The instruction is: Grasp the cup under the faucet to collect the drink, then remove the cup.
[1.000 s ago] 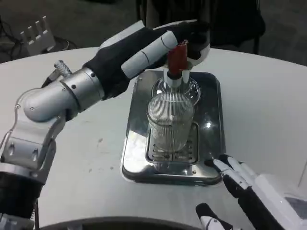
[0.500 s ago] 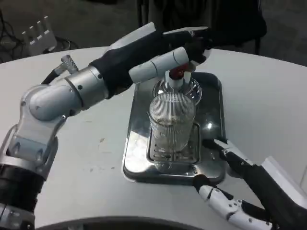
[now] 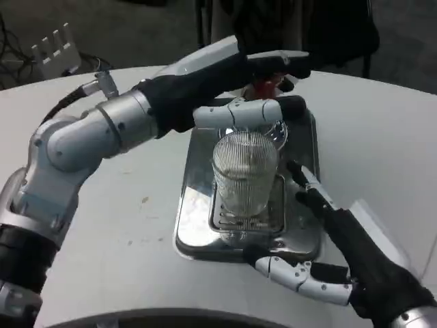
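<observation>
The left robot hand point(image 3: 239, 85) reaches in from the left over the back of the tray, its dark palm lying across the faucet point(image 3: 263, 85); one white finger point(image 3: 239, 114) stretches across just above the cup's rim, and the red top of the faucet peeks out between the fingers, though I cannot tell whether the hand actually clamps on it or only rests there. The right robot hand point(image 3: 324, 236) comes up from the lower right with its fingers spread apart and nothing in them: the upper fingers lie beside the cup's right side, close but apart from the glass, and the lower white finger point(image 3: 297, 273) stretches along the tray's front edge. Between the two stands the cup point(image 3: 244, 179), a clear ribbed glass, upright on the slotted drain grate point(image 3: 222, 220) directly below the faucet. The grate sits in a shiny steel tray point(image 3: 300, 147), which rests on the round white bench point(image 3: 123, 225).
</observation>
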